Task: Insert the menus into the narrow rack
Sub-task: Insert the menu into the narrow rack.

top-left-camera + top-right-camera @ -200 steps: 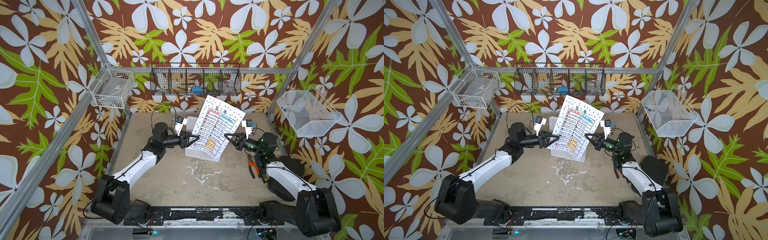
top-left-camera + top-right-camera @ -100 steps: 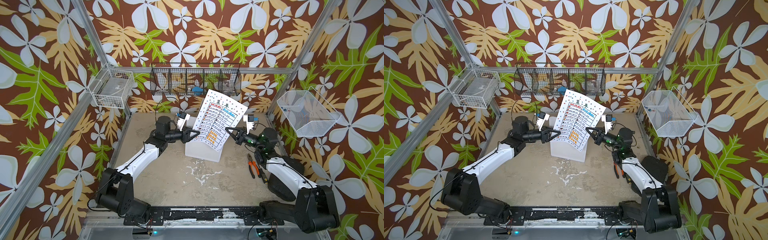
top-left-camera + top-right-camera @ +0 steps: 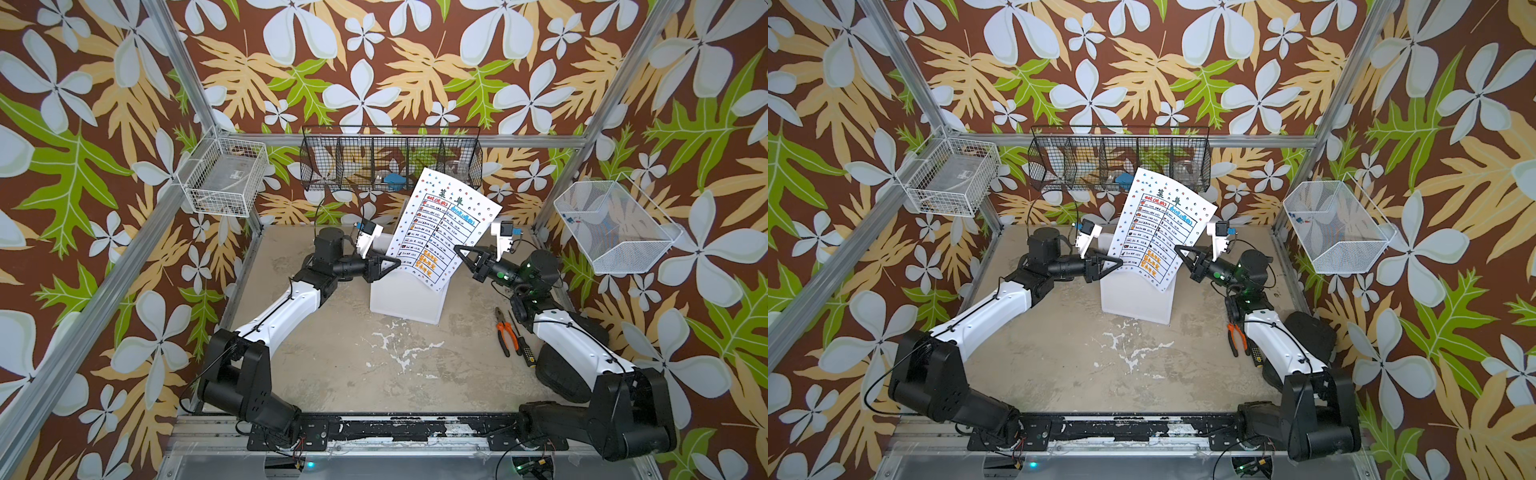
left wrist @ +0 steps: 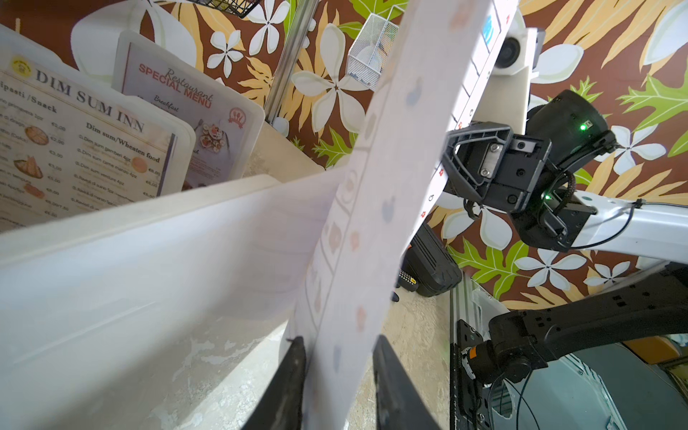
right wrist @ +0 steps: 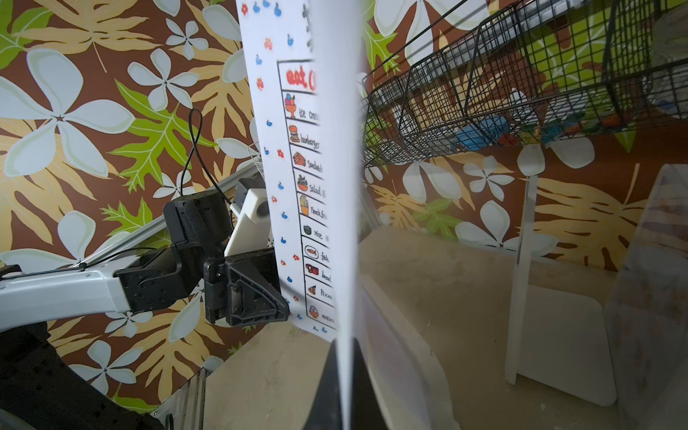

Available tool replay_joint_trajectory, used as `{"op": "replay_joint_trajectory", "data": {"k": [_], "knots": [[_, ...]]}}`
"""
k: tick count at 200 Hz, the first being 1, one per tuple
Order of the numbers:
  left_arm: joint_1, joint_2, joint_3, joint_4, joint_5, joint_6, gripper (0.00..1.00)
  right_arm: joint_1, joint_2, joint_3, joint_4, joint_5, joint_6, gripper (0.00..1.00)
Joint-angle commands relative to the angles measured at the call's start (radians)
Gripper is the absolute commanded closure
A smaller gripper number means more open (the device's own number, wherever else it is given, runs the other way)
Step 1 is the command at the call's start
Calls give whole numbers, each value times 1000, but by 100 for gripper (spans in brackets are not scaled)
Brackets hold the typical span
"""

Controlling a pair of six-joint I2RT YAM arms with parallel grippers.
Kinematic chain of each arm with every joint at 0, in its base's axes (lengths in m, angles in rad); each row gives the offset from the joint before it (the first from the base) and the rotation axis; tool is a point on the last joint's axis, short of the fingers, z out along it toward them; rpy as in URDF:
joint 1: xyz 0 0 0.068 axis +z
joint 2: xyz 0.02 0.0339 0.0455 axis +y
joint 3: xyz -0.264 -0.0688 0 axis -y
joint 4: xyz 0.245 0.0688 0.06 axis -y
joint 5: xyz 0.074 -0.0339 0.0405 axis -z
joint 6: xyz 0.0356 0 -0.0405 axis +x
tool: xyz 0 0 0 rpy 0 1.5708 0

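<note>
Top views both show tabletop (image 3: pixel 353 365) with rack (image 3: pixel 403 305), white menu (image 3: pixel 446 224) tilted over its front wall, not slotted yet I'd say, long axis leaning toward my right arm. Right tool (image 3: pixel 457 249) clamped on its edge; left tool (image 3: pixel 398 262) jaws apart, straddling the opposite edge.

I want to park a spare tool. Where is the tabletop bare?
Bare: the wide patch between the arms, rack to front rail. Crowded: pliers and screwdriver by the right arm; left gripper and right gripper at the white menu.

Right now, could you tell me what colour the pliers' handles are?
Orange; the pliers show best in a top view.
</note>
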Motion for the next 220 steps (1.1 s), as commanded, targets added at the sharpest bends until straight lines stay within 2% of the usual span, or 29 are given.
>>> {"op": "replay_joint_trajectory", "data": {"k": [1,99,177,220], "knots": [[3,4,25,5,-7,13,68,-1,10,27,12,3,-35,100],[9,30,115,-46,-63,50,70,-1,27,105,8,57,-54,100],[39,30,134,19,-31,-5,66,-1,61,169,29,62,-32,100],[55,35,137,107,-9,-76,66,0,74,198,43,70,-14,100]]}}
